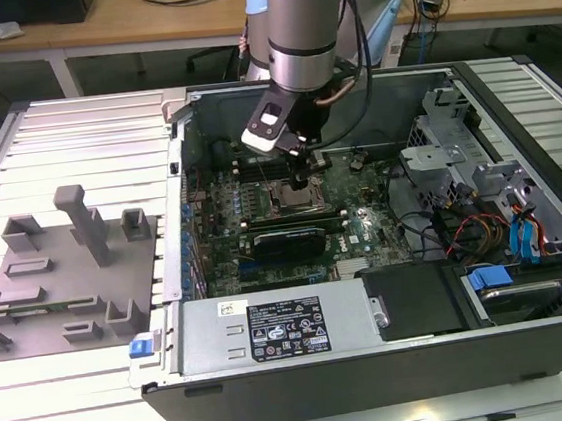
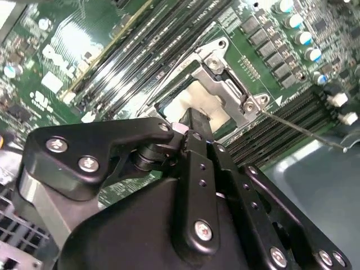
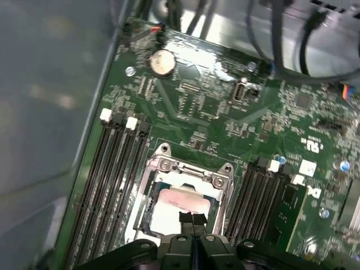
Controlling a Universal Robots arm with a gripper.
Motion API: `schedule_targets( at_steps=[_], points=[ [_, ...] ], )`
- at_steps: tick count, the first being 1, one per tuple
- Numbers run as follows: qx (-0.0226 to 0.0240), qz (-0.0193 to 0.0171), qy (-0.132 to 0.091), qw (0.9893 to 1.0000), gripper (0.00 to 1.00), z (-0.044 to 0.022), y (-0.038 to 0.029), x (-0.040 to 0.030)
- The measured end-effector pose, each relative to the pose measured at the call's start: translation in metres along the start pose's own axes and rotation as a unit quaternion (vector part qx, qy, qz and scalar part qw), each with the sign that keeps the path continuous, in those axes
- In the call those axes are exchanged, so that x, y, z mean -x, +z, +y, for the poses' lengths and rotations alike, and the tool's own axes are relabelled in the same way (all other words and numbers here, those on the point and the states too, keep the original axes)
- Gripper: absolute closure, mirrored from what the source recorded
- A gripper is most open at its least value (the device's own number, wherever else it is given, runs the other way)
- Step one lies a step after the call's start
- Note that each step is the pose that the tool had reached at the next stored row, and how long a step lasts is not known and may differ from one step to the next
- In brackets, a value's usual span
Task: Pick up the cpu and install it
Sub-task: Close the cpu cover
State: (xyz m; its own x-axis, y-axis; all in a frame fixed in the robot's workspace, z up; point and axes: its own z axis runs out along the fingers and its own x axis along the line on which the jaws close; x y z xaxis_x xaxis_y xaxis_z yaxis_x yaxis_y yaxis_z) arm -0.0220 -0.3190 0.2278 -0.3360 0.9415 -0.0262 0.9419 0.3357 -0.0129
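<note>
The cpu (image 3: pixel 171 203) is a pale silver-white square lying flat inside the metal-framed socket (image 3: pixel 185 169) on the green motherboard; it also shows in the second wrist view (image 2: pixel 188 100). My gripper (image 3: pixel 193 217) hangs directly over the cpu's edge. Its two black fingers are pressed together and nothing is between them. In the second wrist view the gripper (image 2: pixel 196 121) stands just above the chip's pale top. In the exterior view the gripper (image 1: pixel 301 179) is deep inside the open computer case, over the socket (image 1: pixel 290 202).
Rows of black memory slots (image 3: pixel 115 169) flank the socket. A coin battery (image 3: pixel 163 62) lies further along the board. A power supply (image 1: pixel 283 326) is at the case front, with a drive cage and cables (image 1: pixel 458 177) at the exterior view's right and grey fixture blocks (image 1: pixel 66 273) at its left.
</note>
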Motion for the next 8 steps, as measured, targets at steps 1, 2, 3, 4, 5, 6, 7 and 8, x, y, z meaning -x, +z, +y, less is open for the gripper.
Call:
schedule_targets(
  at_steps=[1,2,3,4,5,6,7,8],
  points=[
    [0.0003,-0.0002,-0.011,0.9999,0.89,0.0000,0.0000,0.0000],
    [0.0005,-0.0003,-0.020,0.9998,0.89,0.0000,0.0000,0.0000],
    [0.0009,-0.0005,-0.035,0.9994,0.89,0.0000,0.0001,0.0000],
    [0.0012,-0.0007,-0.049,0.9988,0.89,0.0000,0.0001,0.0000],
    [0.0019,-0.0010,-0.072,0.9974,0.89,0.0000,0.0002,0.0000],
    [0.0026,-0.0013,-0.098,0.9952,0.89,0.0000,0.0003,0.0000],
    [0.0030,-0.0015,-0.113,0.9936,0.89,0.0000,0.0003,0.0000],
    [0.0032,-0.0016,-0.122,0.9926,0.89,0.0000,0.0004,0.0000]
  ],
)
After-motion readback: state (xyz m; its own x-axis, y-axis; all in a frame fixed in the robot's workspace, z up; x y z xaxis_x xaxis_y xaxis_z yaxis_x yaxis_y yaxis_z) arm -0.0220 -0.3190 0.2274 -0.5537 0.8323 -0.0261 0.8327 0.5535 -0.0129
